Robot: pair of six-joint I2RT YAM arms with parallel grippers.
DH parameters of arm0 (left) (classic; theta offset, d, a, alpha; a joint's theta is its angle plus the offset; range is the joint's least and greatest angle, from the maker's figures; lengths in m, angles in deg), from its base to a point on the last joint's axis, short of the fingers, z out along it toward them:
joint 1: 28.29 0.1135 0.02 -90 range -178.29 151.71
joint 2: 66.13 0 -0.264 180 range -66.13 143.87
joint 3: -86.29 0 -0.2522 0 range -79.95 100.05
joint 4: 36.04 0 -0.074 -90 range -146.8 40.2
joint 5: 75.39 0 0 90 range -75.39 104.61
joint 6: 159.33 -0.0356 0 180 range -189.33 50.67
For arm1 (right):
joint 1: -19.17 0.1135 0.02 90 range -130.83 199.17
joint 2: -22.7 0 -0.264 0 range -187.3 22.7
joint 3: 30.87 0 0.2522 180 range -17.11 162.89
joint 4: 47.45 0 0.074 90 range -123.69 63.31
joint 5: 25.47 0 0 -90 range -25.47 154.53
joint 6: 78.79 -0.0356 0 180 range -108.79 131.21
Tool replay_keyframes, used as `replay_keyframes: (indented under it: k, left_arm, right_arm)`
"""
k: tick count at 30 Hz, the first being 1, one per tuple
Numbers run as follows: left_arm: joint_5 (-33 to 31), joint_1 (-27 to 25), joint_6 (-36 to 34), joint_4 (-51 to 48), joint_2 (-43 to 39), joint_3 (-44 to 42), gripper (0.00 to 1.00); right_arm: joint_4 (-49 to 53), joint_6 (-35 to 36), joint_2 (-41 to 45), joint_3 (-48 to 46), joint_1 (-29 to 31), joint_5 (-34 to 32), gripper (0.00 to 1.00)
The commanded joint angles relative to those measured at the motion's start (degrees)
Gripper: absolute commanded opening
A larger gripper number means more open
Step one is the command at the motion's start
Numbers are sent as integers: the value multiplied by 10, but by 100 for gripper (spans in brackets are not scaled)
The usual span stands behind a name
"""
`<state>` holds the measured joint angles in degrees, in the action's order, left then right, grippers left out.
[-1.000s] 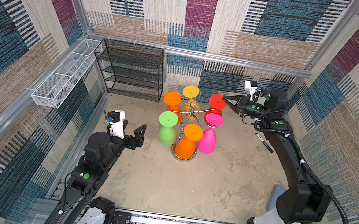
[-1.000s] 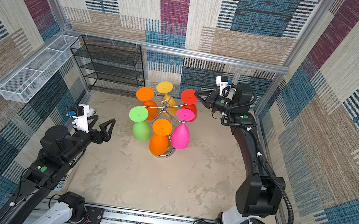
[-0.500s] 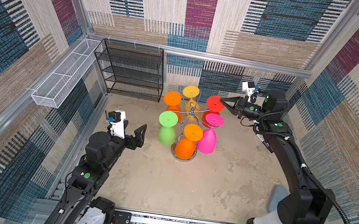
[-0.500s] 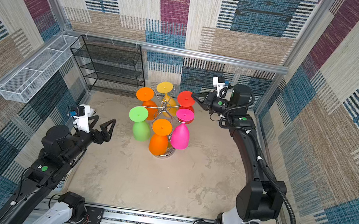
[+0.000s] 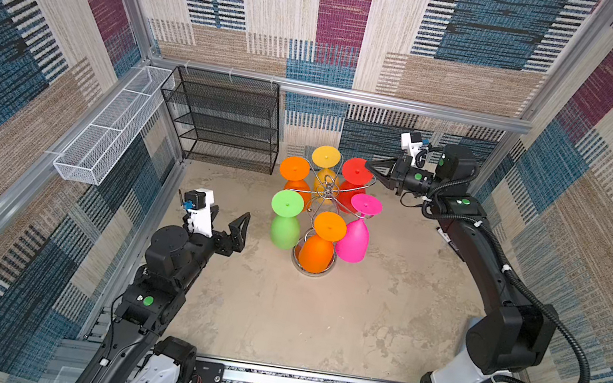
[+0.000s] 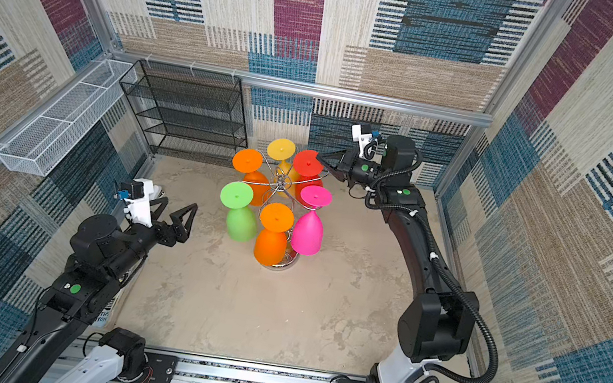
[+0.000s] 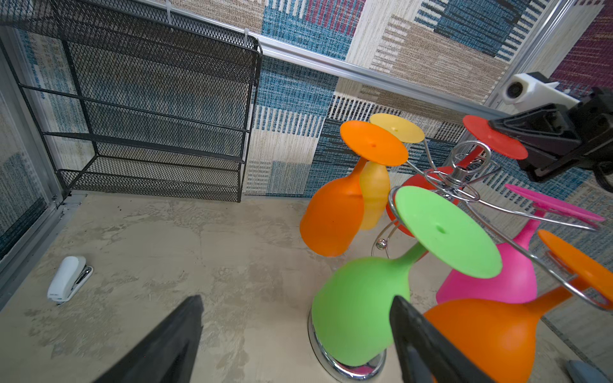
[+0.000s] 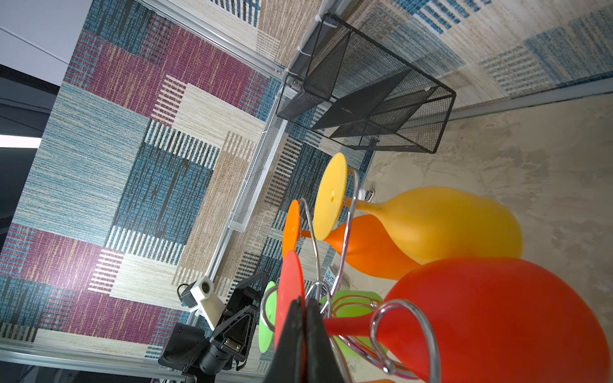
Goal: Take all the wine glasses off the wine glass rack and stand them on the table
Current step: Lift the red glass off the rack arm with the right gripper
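Red wine glass hangs bowl-down on the wine glass rack, back right side. Since a second ago its foot and the right claw have shifted slightly toward the rack's middle together. My read is that the grip holds but the glass is not yet free. That claw is pinched tight on the foot's rim, arm stretched far across the counter. Idle left claw gapes wide, empty.

Wine glass rack: shiny chrome. Red wine glass, yellow wine glass, pink wine glass, green wine glass, orange wine glass, 2nd orange wine glass. Shelf unit: black mesh. Basket: white mesh. Table: mottled beige. Walls: blue, maroon, tan and cream patchwork, striped
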<state>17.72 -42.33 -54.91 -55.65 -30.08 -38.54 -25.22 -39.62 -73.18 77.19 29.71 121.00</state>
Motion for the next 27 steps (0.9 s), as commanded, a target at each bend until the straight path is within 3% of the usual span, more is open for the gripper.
replay_keyframes:
  k: [1, 18, 27]
  left_arm:
    - [-5, 0, 5, 3, 0, 0, 90]
    - [-4, 0, 7, 0, -2, -1, 90]
    - [-4, 0, 1, 1, -4, 2, 90]
  right_arm:
    - [10, 11, -16, 24, 1, -3, 0]
    - [64, 33, -94, 152, -17, -36, 0]
    - [36, 48, -47, 110, -80, -70, 0]
